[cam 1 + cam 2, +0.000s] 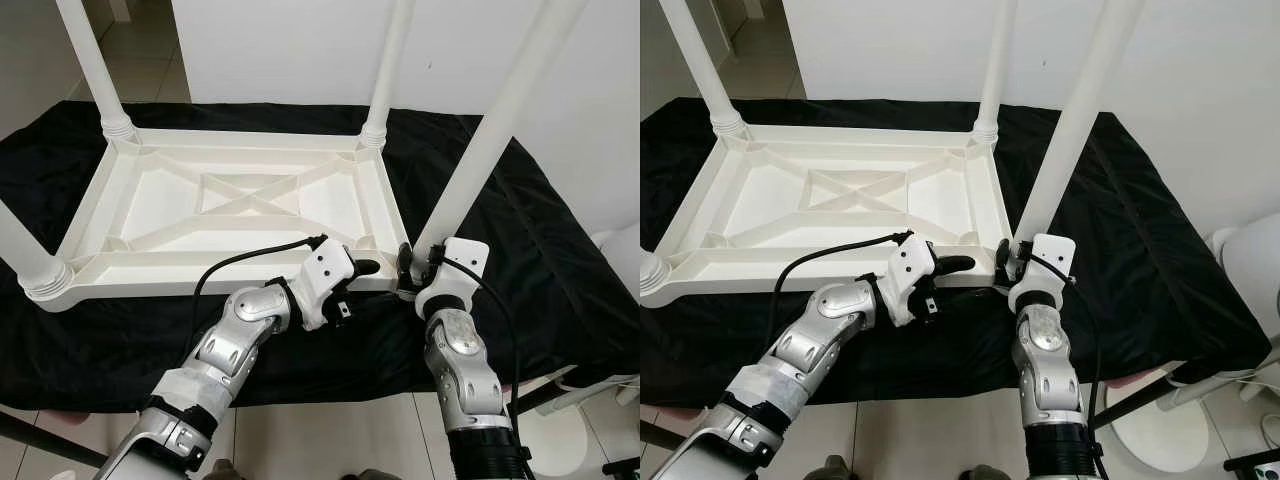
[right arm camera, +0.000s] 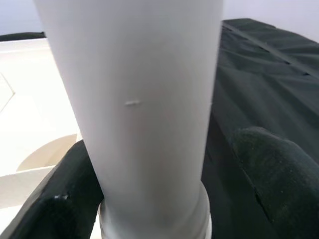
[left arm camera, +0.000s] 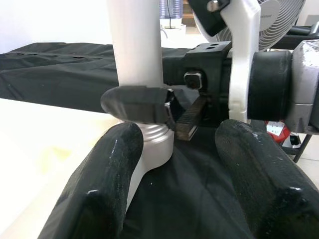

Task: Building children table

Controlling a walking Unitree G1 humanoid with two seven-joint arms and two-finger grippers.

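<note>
Black cloth (image 1: 560,260) covers the work surface across the frame's middle, under the upside-down white tabletop (image 1: 240,205). Near its lower right corner, the fourth leg (image 1: 480,150) stands in the socket. The right gripper (image 1: 412,268) is open around this leg at its base; the left gripper (image 1: 365,268) waits open beside it. To seat it well, keep the leg vertical while turning.

Black cloth (image 1: 560,260) on a tiled floor (image 1: 330,440); fan (image 3: 279,15) behind.
</note>
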